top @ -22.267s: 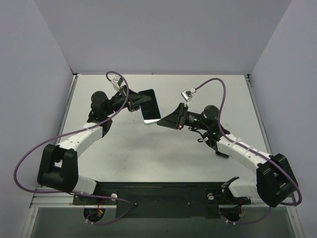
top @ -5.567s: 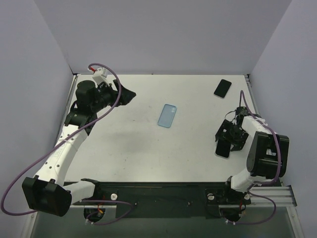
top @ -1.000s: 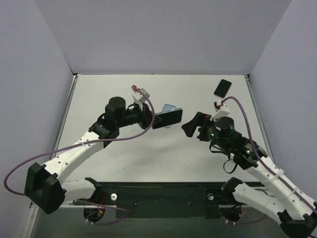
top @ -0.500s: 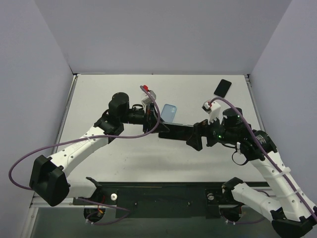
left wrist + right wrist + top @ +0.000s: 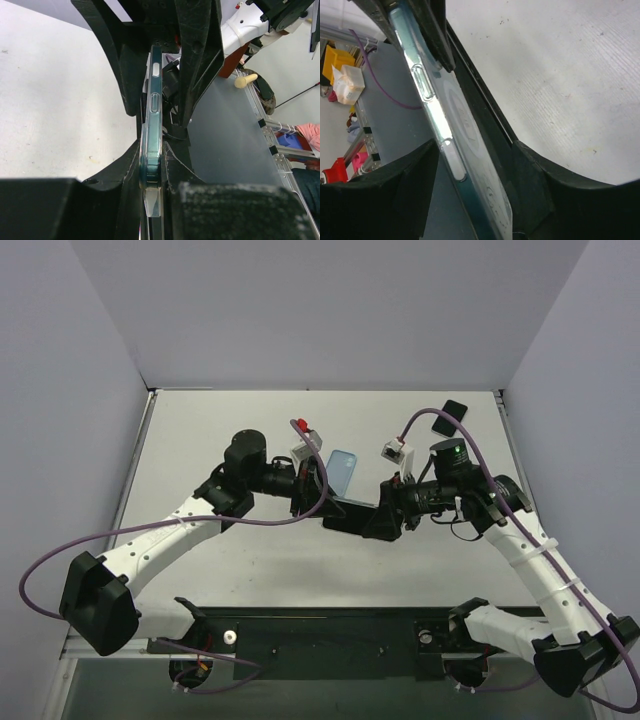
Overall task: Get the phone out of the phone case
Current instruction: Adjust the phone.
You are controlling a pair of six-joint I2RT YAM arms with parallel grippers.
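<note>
White table [image 5: 220, 440], plain grey walls on three sides, and both arms meet over the middle of it. The left gripper's [image 5: 322, 498] fingers [image 5: 117, 200] are clamped on the phone [image 5: 348, 518], one pad on each flat face, right at its near end. Edge-on in the wrist view you see the side buttons and the clear case [image 5: 152, 202] wrapped round it, so the phone sits fully inside. At the opposite end, the right gripper [image 5: 380, 520] is closing its fingers [image 5: 530, 185] over the same phone, one toward the back of the case, the other toward the front edge; they are still apart. The phone hangs on edge above the table between the two. Just beyond it, flat on the table, lies a blue case [image 5: 342, 472]. Well apart, at the far right corner, rests a dark handset [image 5: 455, 410].
</note>
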